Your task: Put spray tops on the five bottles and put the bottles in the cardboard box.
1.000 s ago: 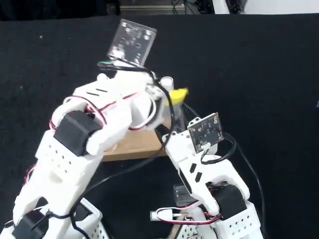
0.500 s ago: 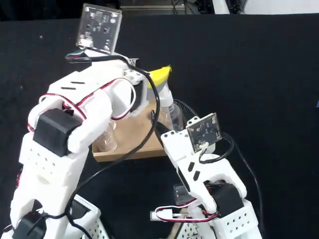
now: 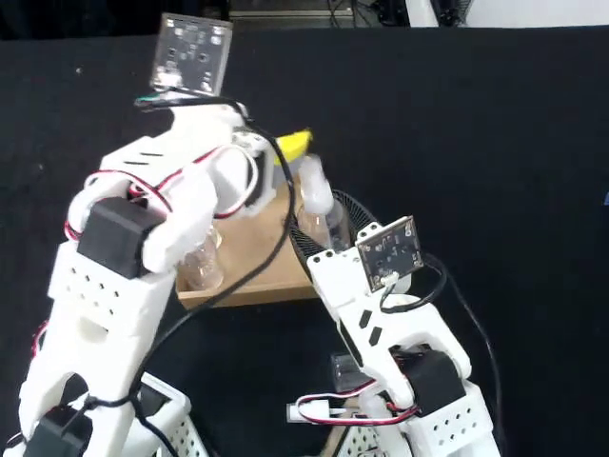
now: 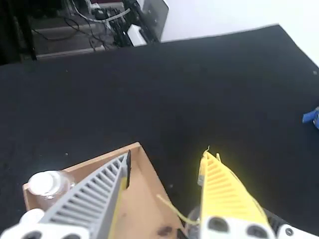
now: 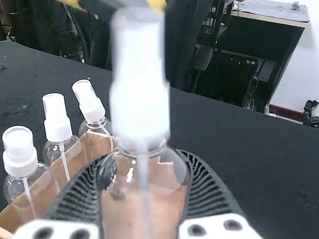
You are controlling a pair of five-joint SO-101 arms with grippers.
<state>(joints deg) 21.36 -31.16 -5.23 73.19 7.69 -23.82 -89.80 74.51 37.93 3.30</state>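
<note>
Right gripper clamped on clear plastic bottle with white spray top by brown cardboard box holding 3 capped bottles; left gripper spread apart above box.

- One table, covered in black cloth, faintly lint-speckled.
- One small blue object, lying on the cloth toward the table's right edge. It was partly cut off and its kind could not be told.
- Loose cables, lying among dark equipment beyond the far edge.
- One white wall, behind.
- One dark desk, past the table.
</note>
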